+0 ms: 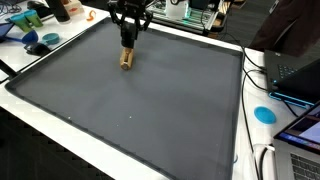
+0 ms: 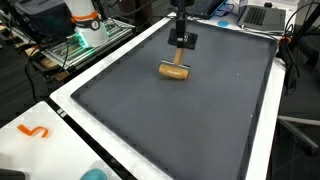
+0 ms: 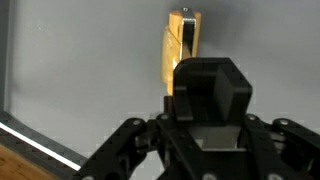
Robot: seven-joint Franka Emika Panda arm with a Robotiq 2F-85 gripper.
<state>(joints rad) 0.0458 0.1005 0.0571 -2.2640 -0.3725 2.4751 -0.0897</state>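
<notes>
The roller (image 1: 126, 59) looks to you like pale, bare wood, smooth-faced with a soft sheen (the wrist view shows a darker seam along it). The fingers (image 3: 195, 90) and the rest of the gripper (image 1: 128, 42) read as black and matt, either hard plastic or coated metal. The mat (image 1: 150, 110) is dark grey, matt and finely textured, like rubber or felt. The counter (image 1: 45, 130) edge is white, smooth and faintly glossy.

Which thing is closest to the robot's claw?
The small wooden roller, held by its handle in the gripper over the dark mat. The blue disc sits off the mat, much farther away.
</notes>
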